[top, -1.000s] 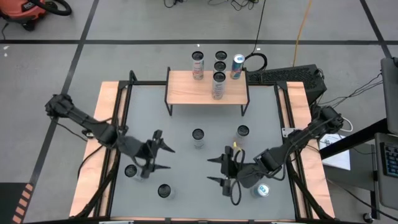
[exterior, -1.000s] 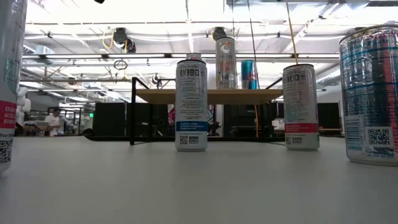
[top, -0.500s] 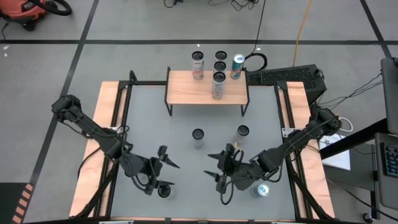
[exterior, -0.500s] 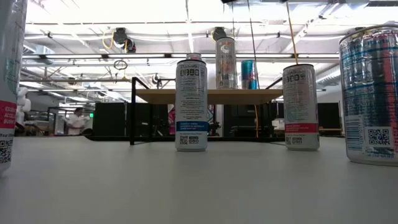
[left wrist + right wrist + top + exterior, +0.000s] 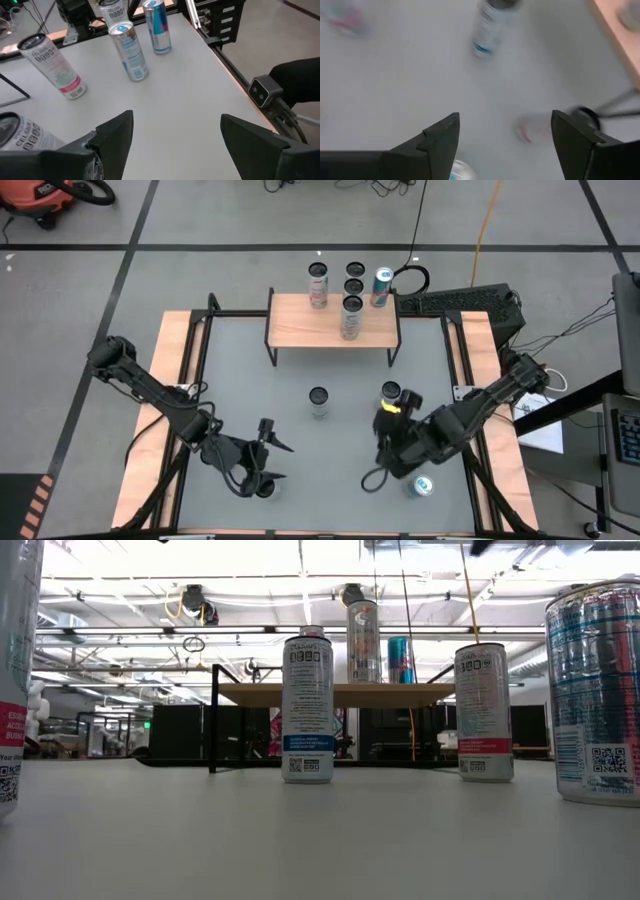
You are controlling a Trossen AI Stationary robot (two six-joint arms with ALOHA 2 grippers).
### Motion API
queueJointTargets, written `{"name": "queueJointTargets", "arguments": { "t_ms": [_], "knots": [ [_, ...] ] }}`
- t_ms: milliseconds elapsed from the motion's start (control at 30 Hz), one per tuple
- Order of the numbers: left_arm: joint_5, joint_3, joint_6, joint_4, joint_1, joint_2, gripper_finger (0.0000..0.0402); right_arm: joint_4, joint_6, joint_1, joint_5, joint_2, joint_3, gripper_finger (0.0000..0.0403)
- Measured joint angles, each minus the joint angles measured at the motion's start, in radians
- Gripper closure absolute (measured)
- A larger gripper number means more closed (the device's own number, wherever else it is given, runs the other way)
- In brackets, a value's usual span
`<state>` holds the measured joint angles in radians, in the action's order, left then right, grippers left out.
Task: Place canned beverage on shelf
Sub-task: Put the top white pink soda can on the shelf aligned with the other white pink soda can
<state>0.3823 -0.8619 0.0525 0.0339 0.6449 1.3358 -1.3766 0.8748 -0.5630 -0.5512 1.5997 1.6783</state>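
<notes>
Grey tabletop (image 5: 300,370) edged in wood fills your overhead view, with cables on the concrete floor around it. Your shelf (image 5: 332,322), a light plank on thin black legs, stands at the far edge and carries five cans. Left gripper (image 5: 268,460) hangs near the front edge, fingers spread and empty; right gripper (image 5: 505,137) likewise gapes empty over the table. Only the low view shows the ceiling lights.

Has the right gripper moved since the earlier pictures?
Yes. The right gripper swung toward the shelf, now beside a can.
</notes>
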Motion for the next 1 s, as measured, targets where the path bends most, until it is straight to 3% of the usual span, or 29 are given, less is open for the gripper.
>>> {"name": "queueJointTargets", "arguments": {
  "t_ms": [100,333,667,833,1000],
  "knots": [
    [0.001,0.0,-0.014,0.001,0.0,0.0,0.0102,-0.079,0.006,0.035,0.03,0.001,0.0,0.0156],
    [0.02,0.0,-0.014,0.001,-0.001,0.0,0.0102,-0.066,-0.114,0.135,0.092,-0.01,0.0,0.0151],
    [0.02,-0.001,-0.005,0.012,0.004,0.0,0.0102,-0.053,-0.259,0.212,0.107,-0.044,-0.01,0.009],
    [0.02,-0.001,-0.009,0.013,0.003,0.0,0.0102,-0.004,-0.248,0.241,0.108,-0.117,-0.14,0.0088],
    [0.02,-0.001,-0.016,0.014,0.004,0.0,0.0102,0.191,-0.248,0.251,0.08,-0.218,-0.324,0.0088]
  ]
}}
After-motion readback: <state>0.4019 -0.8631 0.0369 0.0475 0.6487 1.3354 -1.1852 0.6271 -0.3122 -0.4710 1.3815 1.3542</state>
